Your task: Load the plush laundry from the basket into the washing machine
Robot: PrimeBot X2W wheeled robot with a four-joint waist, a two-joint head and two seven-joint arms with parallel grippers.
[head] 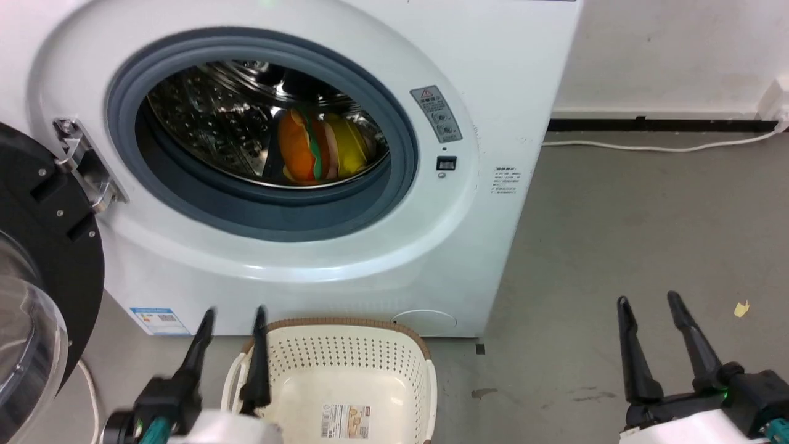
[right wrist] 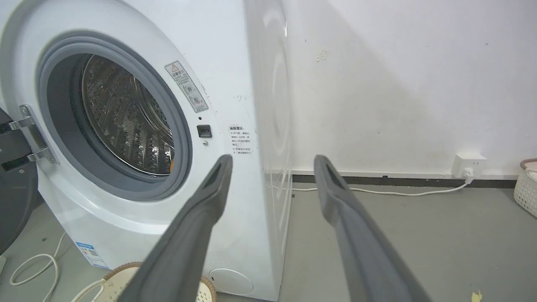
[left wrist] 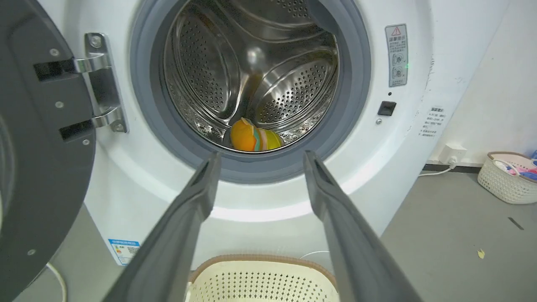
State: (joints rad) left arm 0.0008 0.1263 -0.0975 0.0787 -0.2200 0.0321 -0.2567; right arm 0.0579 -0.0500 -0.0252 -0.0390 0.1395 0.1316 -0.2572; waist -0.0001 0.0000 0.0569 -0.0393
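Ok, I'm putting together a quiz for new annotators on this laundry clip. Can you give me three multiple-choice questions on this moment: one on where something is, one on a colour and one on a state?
1. Where is the plush burger?
A) on the floor
B) inside the drum of the washing machine
C) on a shelf

2. What colour is the rim of the basket?
A) blue
B) black
C) brown

3. The washing machine's door is
A) open, swung to the robot's left
B) shut
C) lying flat on the floor

Answers:
1 B: the orange bun lies on the steel at the bottom of the drum.
2 C: a brown band runs along the top of the cream perforated wall.
3 A: the port is uncovered and the black-rimmed door hangs beside it.
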